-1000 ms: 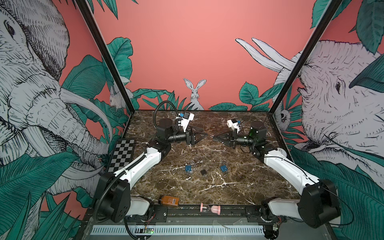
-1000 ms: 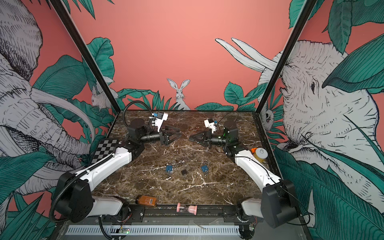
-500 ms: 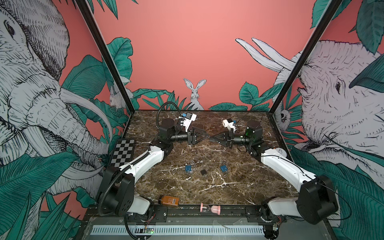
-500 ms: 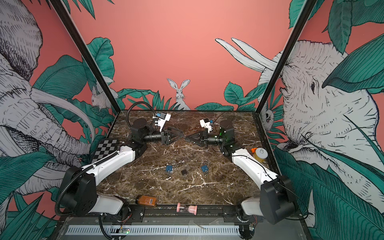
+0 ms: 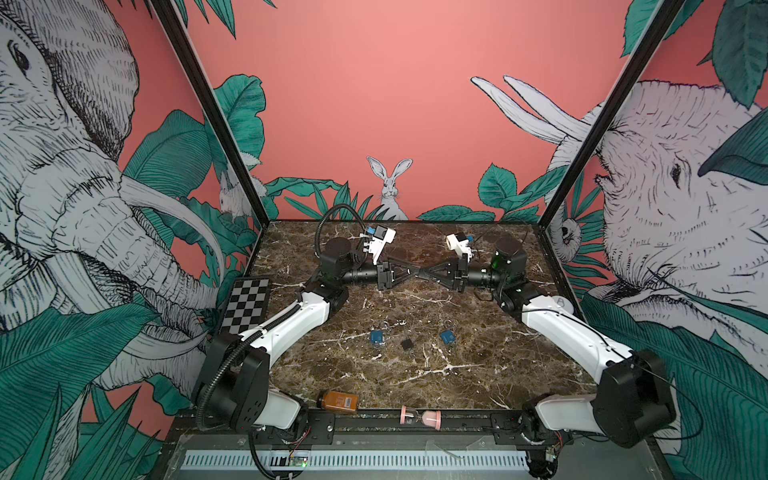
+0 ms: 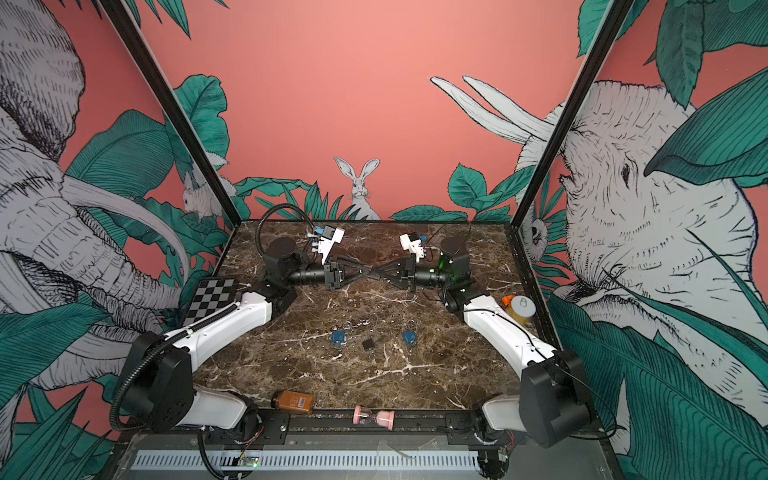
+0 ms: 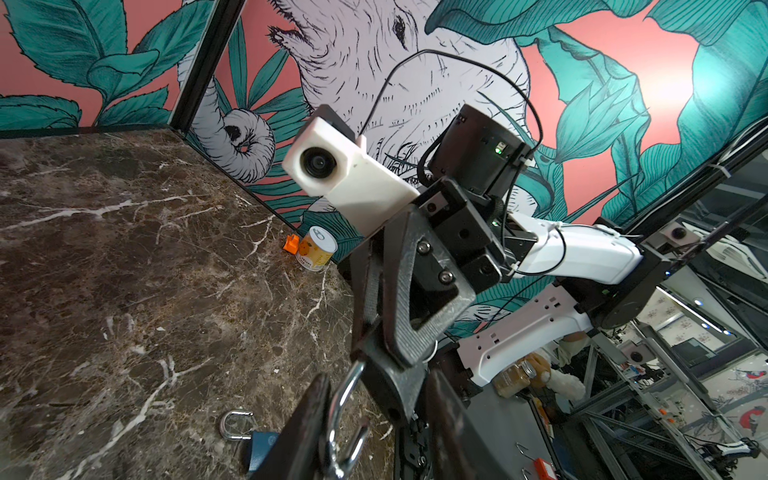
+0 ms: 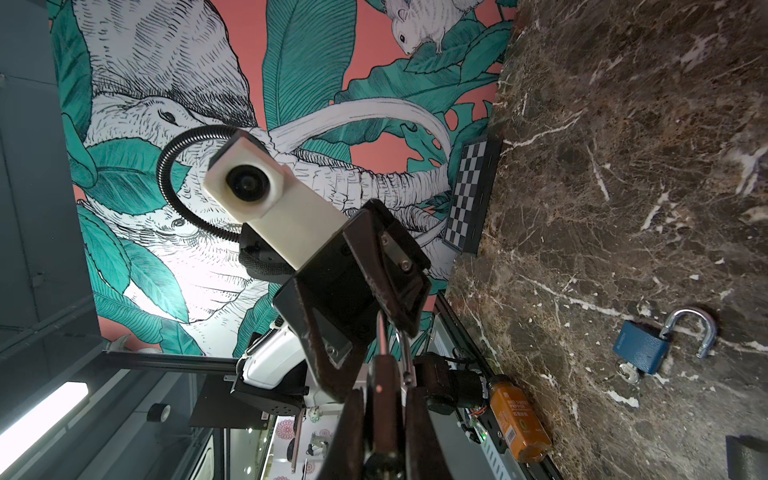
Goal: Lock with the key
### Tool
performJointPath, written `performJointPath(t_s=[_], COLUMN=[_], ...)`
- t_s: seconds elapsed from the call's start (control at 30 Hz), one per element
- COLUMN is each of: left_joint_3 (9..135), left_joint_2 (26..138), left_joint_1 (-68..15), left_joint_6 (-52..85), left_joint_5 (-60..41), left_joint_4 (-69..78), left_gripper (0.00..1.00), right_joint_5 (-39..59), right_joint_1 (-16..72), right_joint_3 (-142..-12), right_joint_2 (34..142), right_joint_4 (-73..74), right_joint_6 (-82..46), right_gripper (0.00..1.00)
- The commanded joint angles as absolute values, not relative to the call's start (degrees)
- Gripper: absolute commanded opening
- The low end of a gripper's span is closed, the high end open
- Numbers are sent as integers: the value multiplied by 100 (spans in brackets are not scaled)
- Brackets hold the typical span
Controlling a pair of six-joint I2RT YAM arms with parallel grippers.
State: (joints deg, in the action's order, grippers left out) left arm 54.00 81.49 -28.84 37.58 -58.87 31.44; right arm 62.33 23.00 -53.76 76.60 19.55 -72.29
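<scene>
Padlocks sit nearest your side: the left padlock (image 5: pixel 377 336) and the right padlock (image 5: pixel 447 336) lie flat on the bench (image 5: pixel 478 374), apart from each other, with a small black piece (image 5: pixel 407 344) between them. In the right wrist view the left one's shackle stands open, and what looks like a key (image 8: pixel 628 373) sits in its base.

Farther back, above the bench, your two arms meet tip to tip. Your right gripper (image 5: pixel 428 274) is pressed together on the key ring (image 7: pixel 337 409), which hangs clear of its tips. Whatever is on that ring is hidden. Your left gripper (image 5: pixel 414 272) has a finger on either side of the ring, but it is not yet pinching.

That is the risk. If you release the right before the left has a firm hold, the thin, slick ring drops onto the marble. It may also swivel in the pinch and end up at a poor angle for the keyhole. Tips this close could knock together.
</scene>
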Motion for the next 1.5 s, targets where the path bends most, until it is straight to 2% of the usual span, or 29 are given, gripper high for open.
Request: performJointPath(t_s=[0.0,0.33,0.63,0.97,1.47], left_joint_3=[5414,5263,5212,5278,5203], left_joint_2=[8141,8170,8170,8205,8297], left_joint_1=[-2907,-2902,-2901,-2901,-2942], left_joint_6=[3787,3885,3850,4149,4306], left_joint_5=[-5907,-5865,-5792,-5877,-6127], left_joint_4=[3258,3303,3256,3592,3667], left_gripper=[34,25,21,20,16], right_joint_5=[6139,5854,5837,5834,5540], right_joint_1=[2320,2246,2221,2222,2206], right_joint_3=[-5538,-5403,-5371,-5346,-5302], right_joint_2=[7437,7203,7102,7097,7066], right_joint_4=[1646,1562,1529,984,1170], right_joint_6=[-6529,-6099,-5892,-5380,-5270], right_gripper=[0,0,0,0,0])
